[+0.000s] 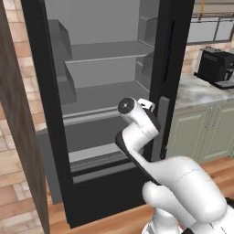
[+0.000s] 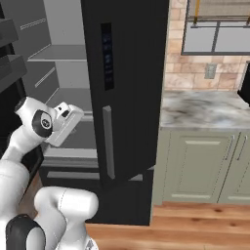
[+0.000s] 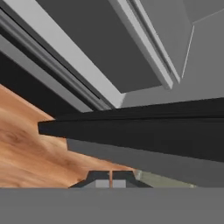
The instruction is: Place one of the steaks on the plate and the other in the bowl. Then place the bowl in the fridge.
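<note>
The black fridge (image 1: pixel 41 91) stands open, its grey shelves (image 1: pixel 107 55) and lower drawers bare. Its right door (image 2: pixel 129 73) carries a small dark display panel and a grey handle (image 2: pixel 107 141). My hand (image 2: pixel 66 122) hangs low beside that door's inner edge, in front of the drawers. In the hand view my gripper (image 3: pixel 111 179) is shut, fingertips touching with nothing between them, just under the door's black lower edge (image 3: pixel 144 129). The steaks, the plate and the bowl are out of view.
Right of the fridge runs a marble counter (image 2: pixel 205 110) over pale green cabinets (image 2: pixel 195 166), with a black coffee machine (image 1: pixel 215 67) on it. A brown panel (image 1: pixel 18 119) stands close at the left. The wooden floor (image 2: pixel 195 227) lies below.
</note>
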Tool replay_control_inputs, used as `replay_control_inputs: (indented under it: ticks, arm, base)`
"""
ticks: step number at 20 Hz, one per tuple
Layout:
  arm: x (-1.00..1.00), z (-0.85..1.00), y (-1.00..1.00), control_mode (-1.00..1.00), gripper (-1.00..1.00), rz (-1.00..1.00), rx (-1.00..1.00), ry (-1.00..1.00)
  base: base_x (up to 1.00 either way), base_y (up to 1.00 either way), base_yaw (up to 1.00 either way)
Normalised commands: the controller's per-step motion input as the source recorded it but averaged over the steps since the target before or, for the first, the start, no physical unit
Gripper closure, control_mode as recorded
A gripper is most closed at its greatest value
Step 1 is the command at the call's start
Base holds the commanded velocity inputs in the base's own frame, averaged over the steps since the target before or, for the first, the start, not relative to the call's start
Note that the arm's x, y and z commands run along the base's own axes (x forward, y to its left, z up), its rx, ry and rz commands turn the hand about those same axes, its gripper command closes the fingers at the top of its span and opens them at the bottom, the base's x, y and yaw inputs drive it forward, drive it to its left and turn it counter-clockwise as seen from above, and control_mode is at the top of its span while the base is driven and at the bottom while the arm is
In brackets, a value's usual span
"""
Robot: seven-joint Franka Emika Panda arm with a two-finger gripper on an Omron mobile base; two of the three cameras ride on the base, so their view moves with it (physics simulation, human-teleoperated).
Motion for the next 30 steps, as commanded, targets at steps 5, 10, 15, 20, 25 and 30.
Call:
replay_control_inputs:
  ticks: [5, 10, 15, 20, 25, 30]
  arm:
    - [0.45, 0.0, 0.0, -1.0, 1.0, 0.0, -0.09, 0.0]
    - [0.37, 0.0, 0.0, -1.0, 1.0, 0.0, -0.05, 0.0]
    - [0.29, -0.05, 0.0, -1.0, 1.0, 0.0, -0.07, 0.0]
    - [0.24, -0.09, 0.0, -1.0, 1.0, -0.06, -0.1, 0.0]
    - [0.2, -0.03, -0.02, -1.0, 1.0, -0.09, -0.05, 0.0]
    - [0.39, 0.0, -0.08, -1.0, 1.0, -0.08, 0.0, 0.0]
  base:
    - [0.0, 0.0, 0.0]
    - [0.0, 0.0, 0.0]
    - [0.0, 0.0, 0.0]
    - [0.0, 0.0, 0.0]
    - [0.0, 0.0, 0.0]
    - [0.0, 0.0, 0.0]
